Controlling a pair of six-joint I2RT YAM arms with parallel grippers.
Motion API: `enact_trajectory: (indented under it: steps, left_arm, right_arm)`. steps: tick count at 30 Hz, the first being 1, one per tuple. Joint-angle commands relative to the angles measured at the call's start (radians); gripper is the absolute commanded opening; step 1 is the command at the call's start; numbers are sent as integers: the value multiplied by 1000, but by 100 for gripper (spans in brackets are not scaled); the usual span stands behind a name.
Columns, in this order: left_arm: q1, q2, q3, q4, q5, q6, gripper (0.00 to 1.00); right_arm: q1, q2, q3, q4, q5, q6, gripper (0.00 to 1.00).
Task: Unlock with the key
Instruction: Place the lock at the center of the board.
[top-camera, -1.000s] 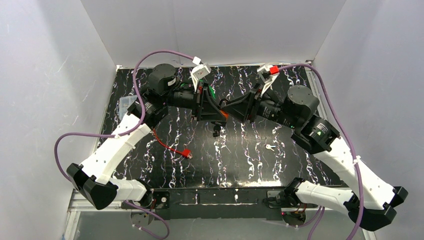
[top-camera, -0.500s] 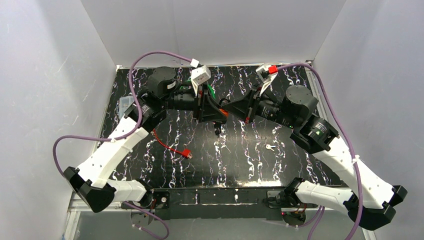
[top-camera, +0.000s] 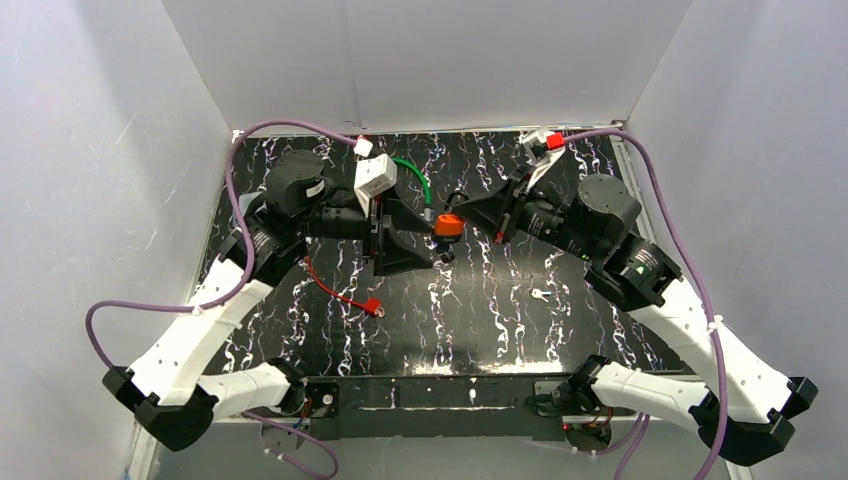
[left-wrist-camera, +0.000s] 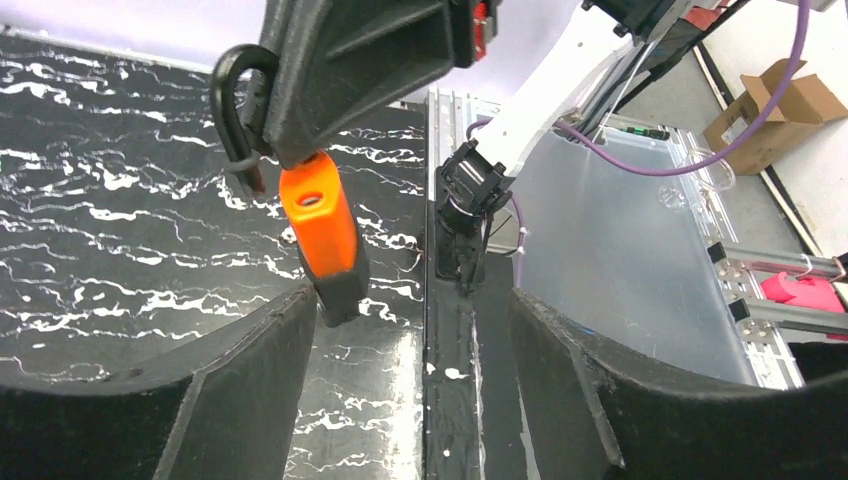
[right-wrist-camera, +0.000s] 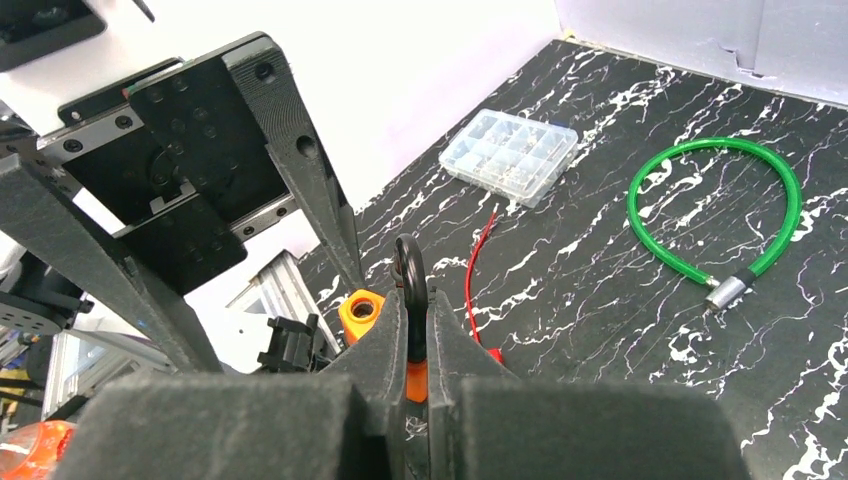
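Observation:
An orange padlock (top-camera: 448, 225) with a black shackle hangs above the table between the two arms. My right gripper (top-camera: 460, 214) is shut on it; in the right wrist view the fingers (right-wrist-camera: 410, 300) pinch the shackle and the orange body (right-wrist-camera: 362, 311). My left gripper (top-camera: 428, 240) is open and empty, facing the lock. In the left wrist view the lock (left-wrist-camera: 320, 225) hangs just past the tip of one finger (left-wrist-camera: 250, 360). A small silver key (top-camera: 540, 294) lies on the table right of centre.
A green cable loop (top-camera: 412, 178) with a metal end lies at the back centre, also in the right wrist view (right-wrist-camera: 716, 146). A red wire (top-camera: 340, 290) lies at the left. A clear compartment box (top-camera: 248, 208) sits at the left edge.
My left arm has drawn back to the left, away from the right gripper. The orange lock and the green cable, partly hidden before, now show more fully. The right arm has hardly moved.

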Motion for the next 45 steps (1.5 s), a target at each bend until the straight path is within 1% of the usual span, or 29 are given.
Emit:
enact_trajectory:
  steps: [1,3,6,13,16,18,21,25,27,28,31,33,35,40,41,43,45]
  left_arm:
    - [-1,-18,-24,31,33,30,71]
    - [-2,-16,-34,51,-4,37,75]
    - [-2,-7,-42,75,-63,34,87]
    - [-3,32,-26,165,-45,-50,81]
    - [-5,34,-30,161,-58,-39,82]
    - [-5,29,-38,151,-61,-25,84]
    - [-5,23,-55,172,-46,-56,85]
    - [-4,26,-46,173,-56,-82,79]
    - [-5,23,-46,170,-53,-75,73]
    - [-4,22,-44,157,-57,-64,69]
    - [-2,15,-26,74,-89,5,56]
    - [3,4,-21,39,-91,35,52]
    - [8,-6,-14,16,-94,33,47]
    - [28,-2,36,-37,-108,-5,46]
    - [33,0,48,-42,-112,-14,47]
    - [45,11,73,-63,-114,-34,52]
    - [57,26,93,-83,-99,-48,53]
  right_arm:
    - [-3,-38,13,131,-13,9,1]
    - [-2,-41,3,145,-34,16,1]
    - [-1,-44,-4,155,-61,18,1]
    - [21,-34,-11,159,-45,-1,1]
    - [28,-30,-21,171,-43,-1,1]
    - [30,-30,-23,175,-35,-1,1]
    - [33,-30,-27,186,-30,0,1]
    - [33,-27,-39,184,-38,10,1]
    - [33,-35,-56,174,-34,21,1]
    - [33,-43,-73,164,-25,26,1]
    - [33,-87,-155,128,1,30,1]
    - [34,-128,-238,124,11,45,1]
    - [33,-158,-316,126,14,68,1]
    - [33,-193,-512,181,-16,138,1]
    - [34,-193,-540,197,-25,147,1]
    - [33,-183,-582,215,-46,160,1]
    - [33,-165,-618,225,-70,169,1]
